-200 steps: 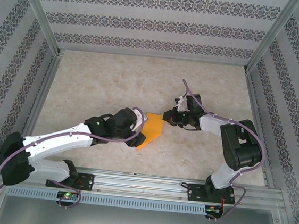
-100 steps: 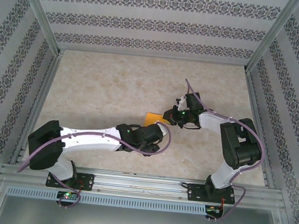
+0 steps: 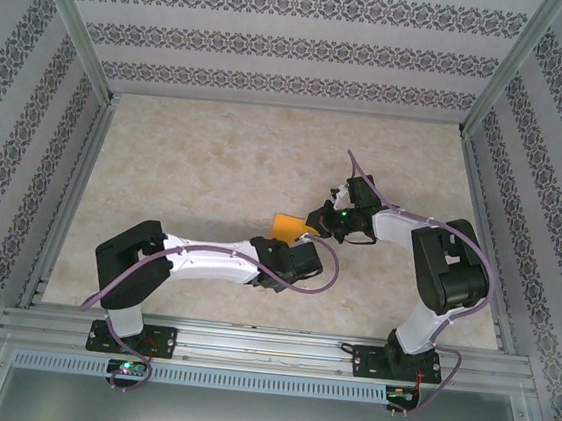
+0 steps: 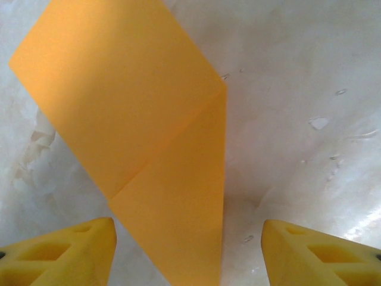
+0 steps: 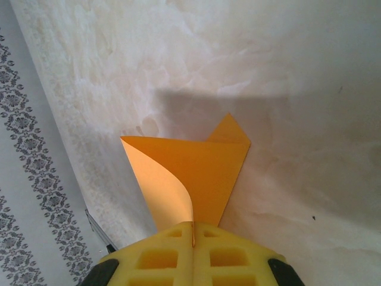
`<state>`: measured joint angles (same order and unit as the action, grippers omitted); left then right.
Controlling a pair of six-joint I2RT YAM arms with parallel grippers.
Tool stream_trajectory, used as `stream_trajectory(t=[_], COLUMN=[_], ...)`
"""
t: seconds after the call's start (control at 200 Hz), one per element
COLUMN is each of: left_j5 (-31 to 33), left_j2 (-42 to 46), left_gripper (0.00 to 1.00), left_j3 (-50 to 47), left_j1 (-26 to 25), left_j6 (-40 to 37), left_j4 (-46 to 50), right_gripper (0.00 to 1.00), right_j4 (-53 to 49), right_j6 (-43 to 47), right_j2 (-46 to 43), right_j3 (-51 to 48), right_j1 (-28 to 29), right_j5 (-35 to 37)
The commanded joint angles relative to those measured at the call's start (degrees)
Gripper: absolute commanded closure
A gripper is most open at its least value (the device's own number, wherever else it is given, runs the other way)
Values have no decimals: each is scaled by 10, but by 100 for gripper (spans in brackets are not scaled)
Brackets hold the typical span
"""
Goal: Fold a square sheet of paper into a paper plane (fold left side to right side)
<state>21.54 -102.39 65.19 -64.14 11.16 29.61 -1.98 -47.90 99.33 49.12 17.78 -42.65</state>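
Marbled beige tabletop [image 3: 196, 161], set inside a walled enclosure. Nearest the bases we note the left gripper [image 4: 189, 255]: its yellow fingers [image 4: 65, 250] stand spread well apart and grip nothing. They straddle the near end of the square sheet of paper [image 4: 149, 119]. This bright orange sheet is already creased, with one fold line running diagonally ahead of the fingers. Its near part sits in the gap between them and touches neither fingertip, as far as we can tell. Beyond it, the right gripper [image 5: 193, 233] has its fingers pinched together on one edge of the sheet, which curls up off the table into them. We see the remainder lying flat ahead of those fingers. Patterned wallpaper panels [image 3: 298, 46] close the far side.
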Motion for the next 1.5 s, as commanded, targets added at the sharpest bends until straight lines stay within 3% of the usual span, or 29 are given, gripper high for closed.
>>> stream_trajectory(t=[0.0, 0.525, 0.829, 0.879, 1.134, 1.309, 1.494], left_j5=[39, 40, 35, 28, -88, -190, -328], left_j2=[-15, -26, -21, -17, 16, 31, 26], left_gripper=[36, 65, 93, 96, 100, 100, 100], left_j3=[13, -6, -25, -32, -63, -70, -70], left_j1=[-9, -9, -8, -7, 24, 58, 106], left_j6=[10, 13, 30, 35, 50, 64, 91], left_j4=[33, 24, 0, -11, -80, -103, -124], right_gripper=[100, 100, 100, 94, 68, 61, 56], right_j4=[-5, -9, -8, -9, -61, -122, -110], right_j6=[-5, -5, 3, 7, 62, 133, 169], right_j2=[8, 18, -3, -15, -137, -228, -291], right_j3=[14, 16, 2, -5, -65, -101, -147], right_j1=[4, 4, -5, -13, -91, -140, -151], right_j5=[6, 13, 29, 35, 91, 126, 120])
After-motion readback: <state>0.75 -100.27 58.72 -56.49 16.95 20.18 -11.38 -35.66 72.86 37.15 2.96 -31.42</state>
